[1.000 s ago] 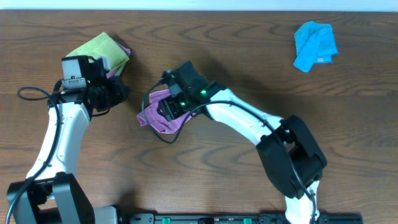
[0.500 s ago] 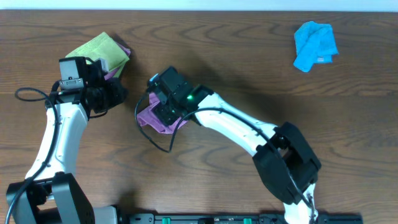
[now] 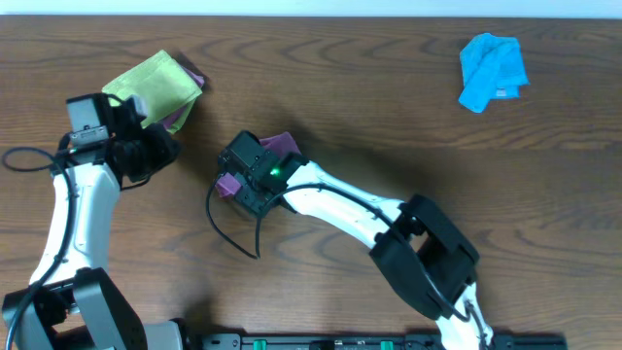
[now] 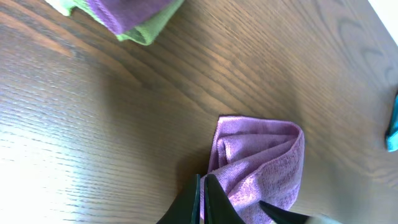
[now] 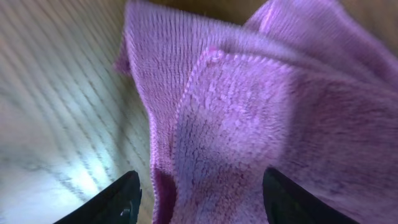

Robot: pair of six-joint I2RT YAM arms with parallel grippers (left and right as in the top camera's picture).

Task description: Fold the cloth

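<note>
While the right gripper (image 5: 205,196) stands wide over the cloth (image 4: 261,158), bunched left of centre, its body hides most of the fabric from above. Open table (image 3: 389,117) stretches right toward the blue cloth (image 3: 493,70) at the far edge. The left gripper (image 4: 203,199), pinched shut, hangs left near the lime-green cloth (image 3: 151,83).

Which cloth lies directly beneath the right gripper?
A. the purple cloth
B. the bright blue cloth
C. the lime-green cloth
A: in the right wrist view the purple cloth fills the space beneath the right gripper, while the bright blue cloth and the lime-green cloth lie well apart from it in the overhead view.
</note>
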